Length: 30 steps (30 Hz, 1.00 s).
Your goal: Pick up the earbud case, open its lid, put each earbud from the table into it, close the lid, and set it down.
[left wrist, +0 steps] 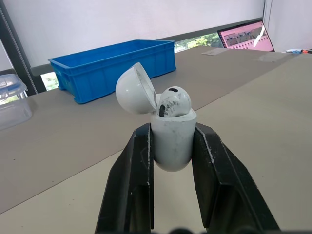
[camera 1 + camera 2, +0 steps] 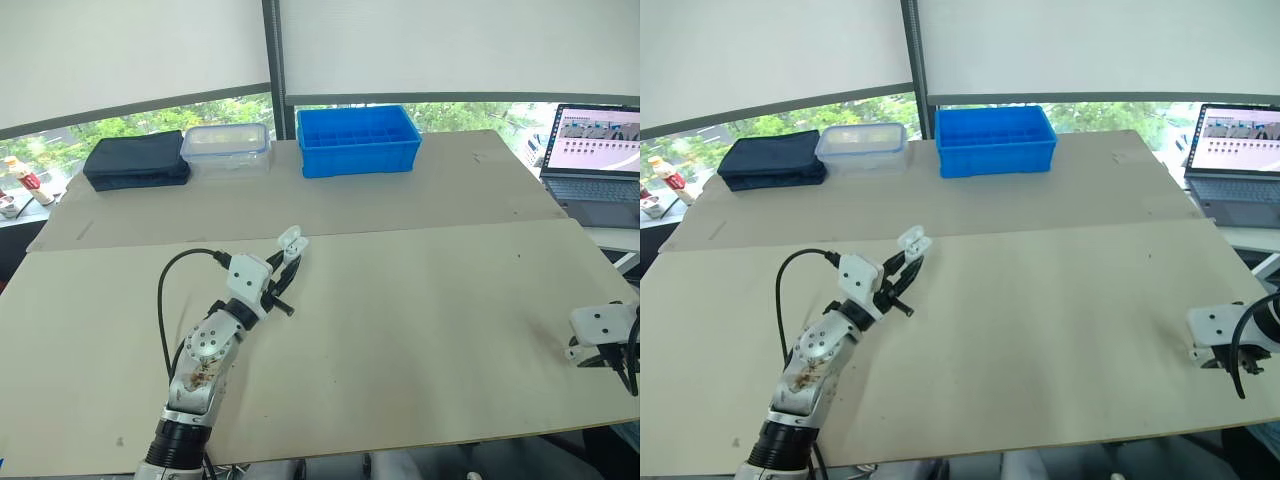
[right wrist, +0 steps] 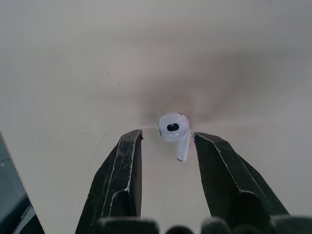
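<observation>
Left of the middle of the table (image 2: 420,330), with bare board all around, the left gripper (image 1: 173,130) pinches the earbud case (image 1: 171,146), lid (image 1: 135,89) open, one earbud (image 1: 174,100) inside. Close to the right edge, the right gripper (image 3: 167,139) stands spread around the second earbud (image 3: 174,129), seemingly not touching it.

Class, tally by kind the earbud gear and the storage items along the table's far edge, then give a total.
earbud case: 1
earbud in case, earbud on table: 2
blue crate: 1
clear lidded box: 1
dark pouch: 1
total: 6
</observation>
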Motion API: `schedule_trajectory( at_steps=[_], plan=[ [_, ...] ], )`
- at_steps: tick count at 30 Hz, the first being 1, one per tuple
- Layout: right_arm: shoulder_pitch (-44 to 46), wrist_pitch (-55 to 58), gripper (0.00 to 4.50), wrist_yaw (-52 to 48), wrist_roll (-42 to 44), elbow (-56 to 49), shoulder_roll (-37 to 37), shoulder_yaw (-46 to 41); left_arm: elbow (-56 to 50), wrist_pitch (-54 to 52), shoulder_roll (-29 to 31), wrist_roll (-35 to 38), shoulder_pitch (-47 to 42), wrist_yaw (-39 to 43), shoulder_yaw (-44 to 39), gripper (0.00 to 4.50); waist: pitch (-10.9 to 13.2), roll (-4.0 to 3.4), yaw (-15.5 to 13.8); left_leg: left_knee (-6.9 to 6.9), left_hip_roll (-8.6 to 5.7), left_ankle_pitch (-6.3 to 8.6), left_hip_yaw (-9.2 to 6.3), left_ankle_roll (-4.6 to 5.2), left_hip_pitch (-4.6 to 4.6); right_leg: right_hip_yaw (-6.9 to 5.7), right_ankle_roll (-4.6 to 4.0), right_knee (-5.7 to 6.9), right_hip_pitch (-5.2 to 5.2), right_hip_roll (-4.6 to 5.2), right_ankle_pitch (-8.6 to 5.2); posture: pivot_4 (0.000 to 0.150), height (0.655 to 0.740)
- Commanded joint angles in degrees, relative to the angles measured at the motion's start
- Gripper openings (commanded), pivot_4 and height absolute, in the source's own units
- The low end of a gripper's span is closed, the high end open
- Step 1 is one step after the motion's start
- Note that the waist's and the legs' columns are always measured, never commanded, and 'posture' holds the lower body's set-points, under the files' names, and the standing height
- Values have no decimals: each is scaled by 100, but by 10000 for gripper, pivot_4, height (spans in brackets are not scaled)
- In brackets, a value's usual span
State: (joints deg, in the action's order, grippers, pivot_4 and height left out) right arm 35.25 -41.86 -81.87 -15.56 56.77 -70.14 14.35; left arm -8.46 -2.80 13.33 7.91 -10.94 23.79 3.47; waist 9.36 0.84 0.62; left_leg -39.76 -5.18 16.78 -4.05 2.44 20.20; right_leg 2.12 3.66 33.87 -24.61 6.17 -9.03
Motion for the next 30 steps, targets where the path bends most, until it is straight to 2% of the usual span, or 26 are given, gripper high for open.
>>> schedule_trajectory(
  at_steps=[1, 28, 30],
  plan=[
    [67, -82, 19066, -41, 85, -99, 14, -34, -249, 41, 28, 12, -93, -17, -49, 5879, 0, 0, 0, 0, 0, 0, 0, 0, 0, 0, 0, 0, 0, 0, 0, 1500, 7400],
    [375, -397, 19066, 182, -286, 185, 165, 273, -461, -64, 77, 20, 63, -41, -58, 5879, 0, 0, 3, 0, 0, 0, 0, 0, -1, 1, 0, 0, 1, 0, 0, 1500, 7400],
    [359, -450, 13665, 186, -289, 177, 170, 283, -456, -66, 75, 18, 57, -39, -52, 5879, 0, 0, 4, 0, 0, 0, 0, 0, -1, 1, 0, 0, 1, -1, 0, 1500, 7400]
  ],
)
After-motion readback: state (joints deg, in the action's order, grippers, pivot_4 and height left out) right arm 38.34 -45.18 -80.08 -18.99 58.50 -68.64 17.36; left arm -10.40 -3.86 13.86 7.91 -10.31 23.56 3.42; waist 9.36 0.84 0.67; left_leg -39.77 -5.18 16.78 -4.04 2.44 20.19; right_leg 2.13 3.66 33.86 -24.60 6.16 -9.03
